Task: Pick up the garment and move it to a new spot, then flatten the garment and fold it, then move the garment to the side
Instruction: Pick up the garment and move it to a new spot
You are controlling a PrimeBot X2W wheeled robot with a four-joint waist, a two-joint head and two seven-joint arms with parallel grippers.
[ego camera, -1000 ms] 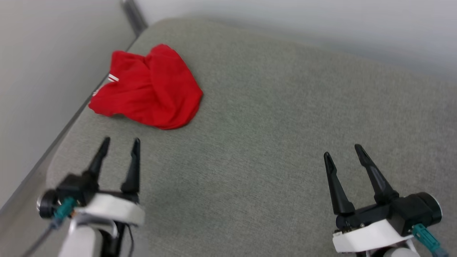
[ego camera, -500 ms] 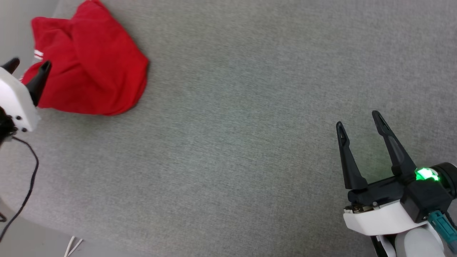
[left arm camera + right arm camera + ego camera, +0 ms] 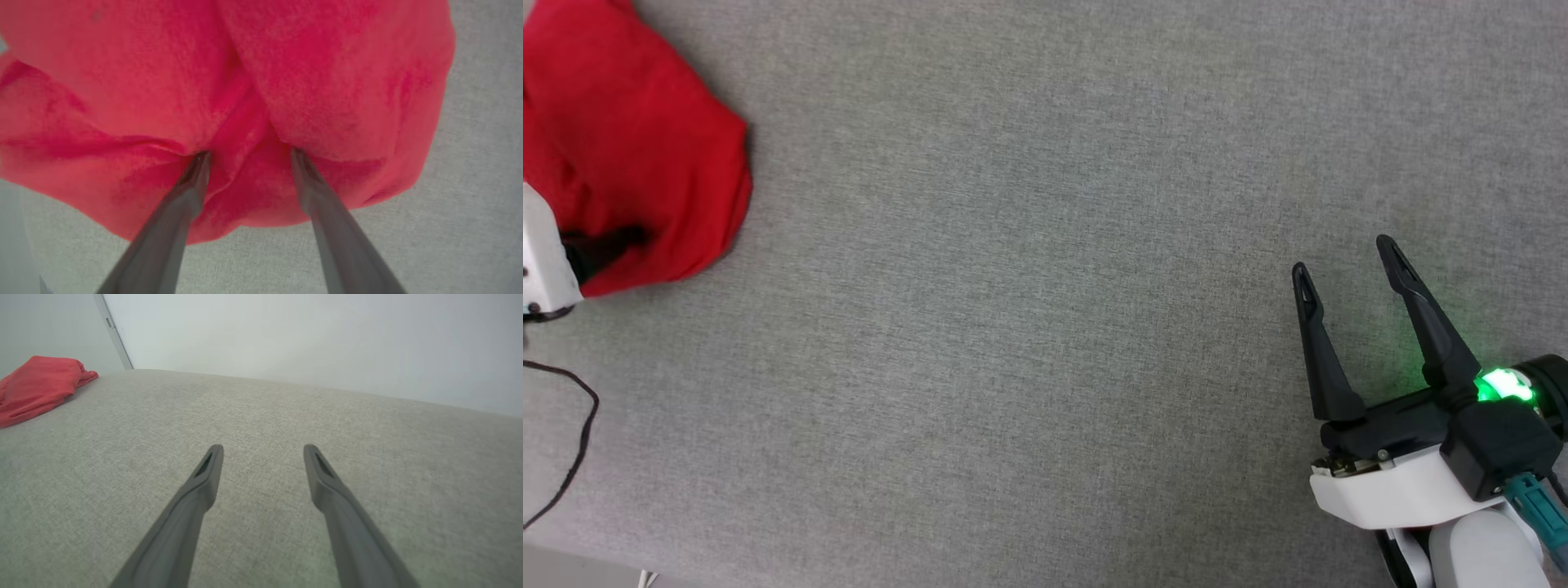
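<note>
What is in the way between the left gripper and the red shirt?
Nothing that I can see. The left gripper is right at the shirt, its jaws open and pressing into it.

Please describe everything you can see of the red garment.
The garment is plain red cloth, soft and knitted-looking, crumpled into a rounded heap with deep folds. It lies on the grey fabric surface, at the head view's upper left. The open left gripper presses both fingertips into a fold near its edge.
</note>
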